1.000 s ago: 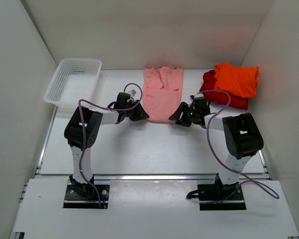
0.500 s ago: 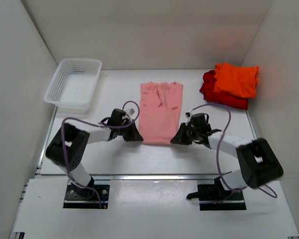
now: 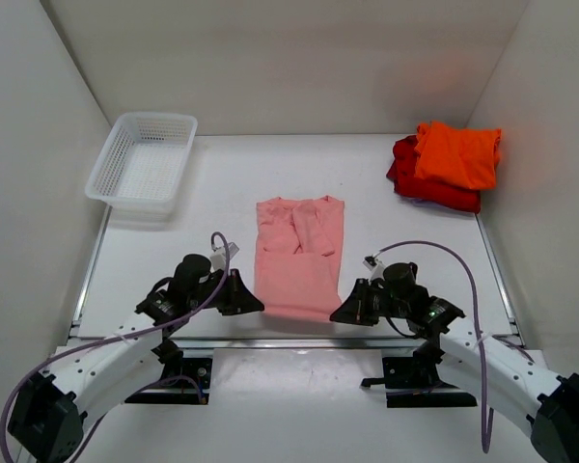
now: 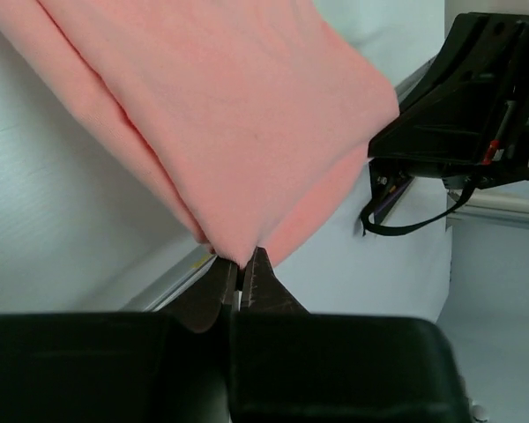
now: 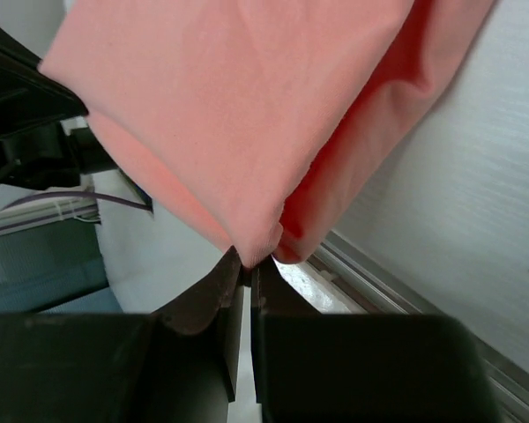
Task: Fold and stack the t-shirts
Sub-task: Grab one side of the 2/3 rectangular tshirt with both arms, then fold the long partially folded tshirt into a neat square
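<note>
1. The pink shirt (image 3: pixel 299 256) lies on the table (image 3: pixel 203 241), folded into a long strip, with its near hem close to the front edge.
2. The left gripper (image 3: pixel 243 301) is at the shirt's near-left corner. Its fingers (image 4: pixel 260 286) are pressed together, pinching the cloth right at the tips.
3. The right gripper (image 3: pixel 345 309) is at the near-right corner, and its fingers (image 5: pixel 225 291) nip a fold of pink in the same way.
4. Both grippers face each other across the hem, one corner each.
5. Beyond the pink shirt and off to its right, well apart, the orange shirt (image 3: pixel 458 152) sits on top of the red shirt (image 3: pixel 415 178).
6. Beyond the pink shirt to its left, also well apart, is the basket (image 3: pixel 130 198).
</note>
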{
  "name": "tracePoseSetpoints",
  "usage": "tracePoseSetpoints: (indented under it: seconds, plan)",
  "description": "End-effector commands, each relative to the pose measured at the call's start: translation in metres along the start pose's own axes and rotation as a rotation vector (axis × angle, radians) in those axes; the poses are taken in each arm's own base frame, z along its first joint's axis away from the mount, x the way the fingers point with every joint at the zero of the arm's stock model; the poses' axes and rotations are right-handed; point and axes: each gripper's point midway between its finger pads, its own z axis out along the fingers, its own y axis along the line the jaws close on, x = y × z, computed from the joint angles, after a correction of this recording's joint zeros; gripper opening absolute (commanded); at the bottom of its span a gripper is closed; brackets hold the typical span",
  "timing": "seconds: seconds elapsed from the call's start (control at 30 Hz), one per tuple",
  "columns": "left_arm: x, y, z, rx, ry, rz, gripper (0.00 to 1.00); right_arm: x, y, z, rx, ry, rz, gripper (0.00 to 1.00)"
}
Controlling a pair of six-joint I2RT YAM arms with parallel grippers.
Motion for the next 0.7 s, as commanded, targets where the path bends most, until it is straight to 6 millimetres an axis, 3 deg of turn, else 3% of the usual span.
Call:
tracePoseSetpoints:
  seconds: [0.0, 0.07, 0.13, 0.17, 0.2, 0.23, 0.27, 0.3, 0.33, 0.37, 0.4, 0.43, 0.47, 0.5, 0.53, 0.57, 0.6, 0.63, 0.67]
  plan:
    - [0.008, 0.017, -0.001, -0.060, 0.009, -0.083, 0.00, 0.002, -0.015, -0.005, 0.054, 0.015, 0.075, 0.00]
    - [0.002, 0.016, 0.003, -0.044, -0.003, -0.094, 0.00, -0.004, -0.012, -0.006, 0.049, 0.028, 0.066, 0.00]
    - [-0.017, 0.010, 0.006, -0.037, -0.016, -0.073, 0.00, -0.026, 0.001, -0.007, 0.030, 0.017, 0.024, 0.00]
    - [-0.023, 0.017, 0.008, -0.061, -0.011, -0.087, 0.00, -0.044, 0.010, -0.008, 0.022, 0.000, 0.024, 0.00]
    - [-0.050, 0.008, 0.005, -0.053, -0.059, -0.072, 0.00, -0.059, 0.008, -0.011, 0.030, -0.026, 0.012, 0.00]
    - [-0.075, -0.001, 0.006, -0.050, -0.084, -0.037, 0.00, -0.078, 0.019, -0.013, 0.012, -0.036, -0.023, 0.00]
    - [-0.090, 0.007, 0.009, -0.074, -0.088, -0.061, 0.00, -0.107, 0.033, -0.023, -0.012, -0.086, -0.043, 0.00]
    - [-0.128, -0.004, 0.001, -0.056, -0.158, -0.018, 0.00, -0.126, 0.023, -0.021, 0.017, -0.091, -0.041, 0.00]
    - [-0.139, 0.006, 0.012, -0.075, -0.134, -0.023, 0.00, -0.156, 0.027, -0.023, 0.027, -0.116, -0.081, 0.00]
    - [-0.173, 0.007, 0.018, -0.084, -0.159, -0.017, 0.00, -0.186, 0.027, -0.023, 0.041, -0.136, -0.077, 0.00]
    - [-0.212, -0.005, 0.015, -0.072, -0.219, 0.023, 0.00, -0.210, 0.025, -0.027, 0.051, -0.167, -0.099, 0.00]
    - [-0.246, -0.003, 0.027, -0.088, -0.234, 0.034, 0.00, -0.240, 0.024, -0.021, 0.071, -0.177, -0.125, 0.00]
    - [-0.251, 0.022, 0.049, -0.116, -0.179, -0.004, 0.05, -0.274, 0.019, -0.015, 0.086, -0.203, -0.135, 0.00]
    - [-0.291, 0.009, 0.049, -0.097, -0.226, 0.028, 0.28, -0.290, 0.012, -0.014, 0.092, -0.211, -0.128, 0.01]
    - [-0.312, 0.022, 0.067, -0.100, -0.205, 0.002, 0.65, -0.318, 0.001, -0.003, 0.115, -0.214, -0.117, 0.14]
    - [-0.313, 0.041, 0.090, -0.086, -0.154, -0.048, 0.98, -0.344, -0.008, 0.006, 0.145, -0.216, -0.124, 0.22]
    - [-0.337, 0.039, 0.093, -0.071, -0.185, -0.039, 0.99, -0.353, -0.016, 0.009, 0.166, -0.210, -0.102, 0.38]
    - [-0.348, 0.046, 0.105, -0.047, -0.169, -0.068, 0.99, -0.372, -0.030, 0.017, 0.209, -0.226, -0.111, 0.52]
    - [-0.344, 0.056, 0.119, -0.039, -0.135, -0.092, 0.99, -0.381, -0.040, 0.025, 0.239, -0.217, -0.104, 0.56]
